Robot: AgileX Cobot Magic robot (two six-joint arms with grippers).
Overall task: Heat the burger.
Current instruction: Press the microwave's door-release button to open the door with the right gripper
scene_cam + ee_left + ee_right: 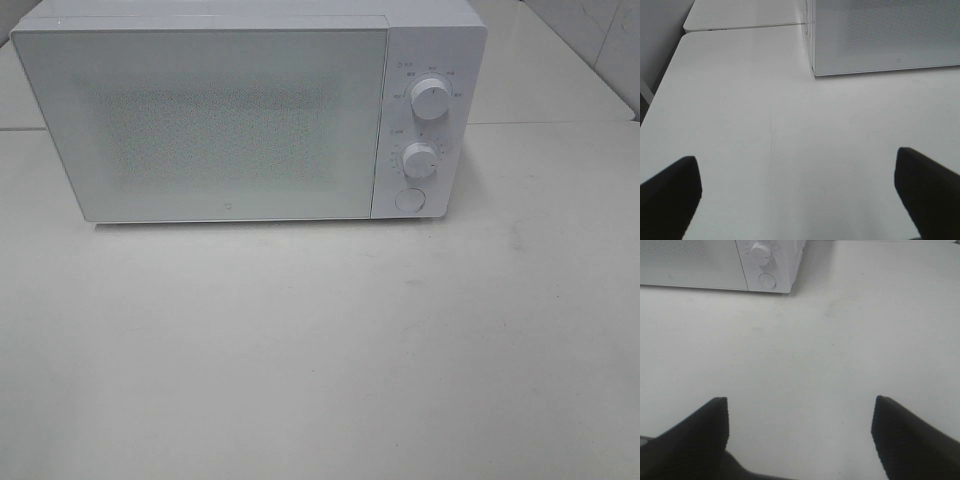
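The burger is out of view in every frame. A white microwave (230, 120) stands at the back of the white table with its door shut; the frosted door window hides the inside. My left gripper (797, 165) is open over bare tabletop, with the microwave's left front corner (812, 70) some way ahead of it. My right gripper (800, 405) is also open with nothing between its fingers, and the microwave's control panel (767, 265) lies farther ahead. Neither arm shows in the exterior high view.
The microwave's panel carries an upper dial (429, 100), a lower dial (419, 160) and a round button (409, 200). A second white table (740, 17) abuts at the back left. A tiled wall (600, 40) rises at the back right.
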